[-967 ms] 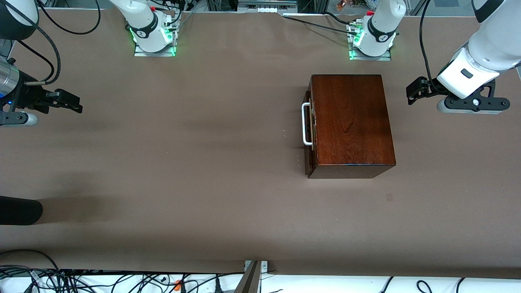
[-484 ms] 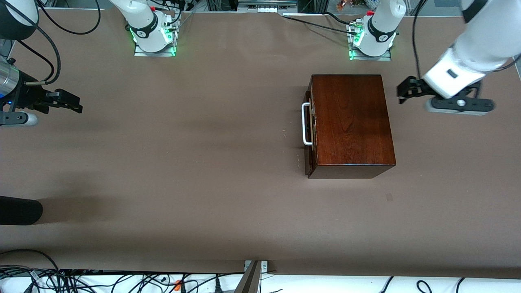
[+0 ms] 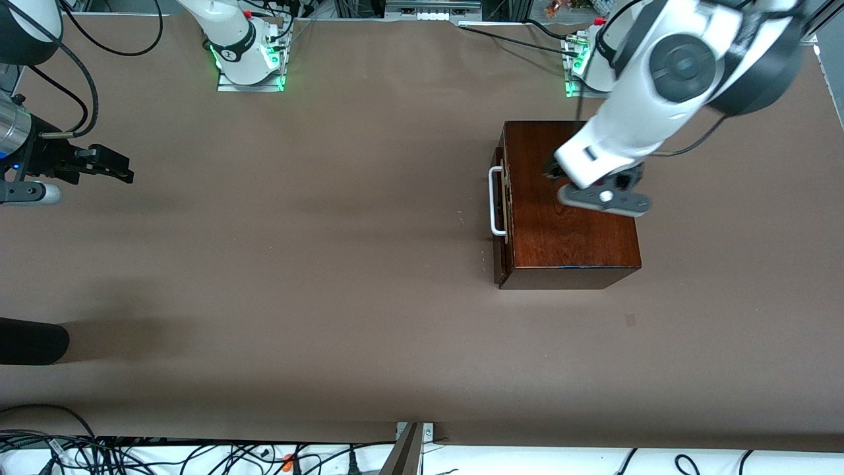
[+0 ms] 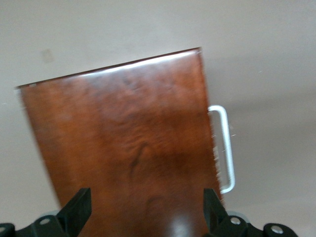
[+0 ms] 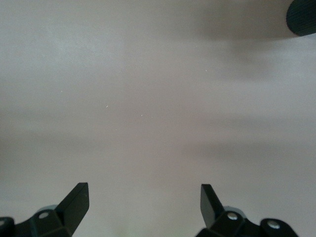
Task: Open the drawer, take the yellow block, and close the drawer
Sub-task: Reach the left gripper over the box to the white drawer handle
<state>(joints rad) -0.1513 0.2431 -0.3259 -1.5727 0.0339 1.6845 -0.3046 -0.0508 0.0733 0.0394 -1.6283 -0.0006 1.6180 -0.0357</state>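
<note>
The dark reddish-brown wooden box point(image 3: 567, 224) stands on the table toward the left arm's end. Its drawer point(image 3: 499, 260) is shut, and the white U-shaped handle point(image 3: 494, 201) faces the right arm's end. The yellow block is hidden. My left gripper point(image 3: 551, 173) hangs over the box top, open and empty. The left wrist view shows the box top point(image 4: 123, 133) and the handle point(image 4: 224, 148) beyond my left gripper point(image 4: 146, 197). My right gripper point(image 3: 125, 173) waits open and empty over bare table at the right arm's end, and in the right wrist view my right gripper point(image 5: 144, 192) shows tabletop and a black rounded object.
A black rounded object point(image 3: 30, 342) pokes in at the right arm's end, nearer the front camera than my right gripper; it also shows in the right wrist view point(image 5: 302, 17). Cables point(image 3: 165, 455) lie along the table's near edge. The two arm bases point(image 3: 249, 56) stand at the table's back edge.
The left arm has swung from beside the box, at the left arm's end of the table, to over the box top. The right arm and the drawer have not moved.
</note>
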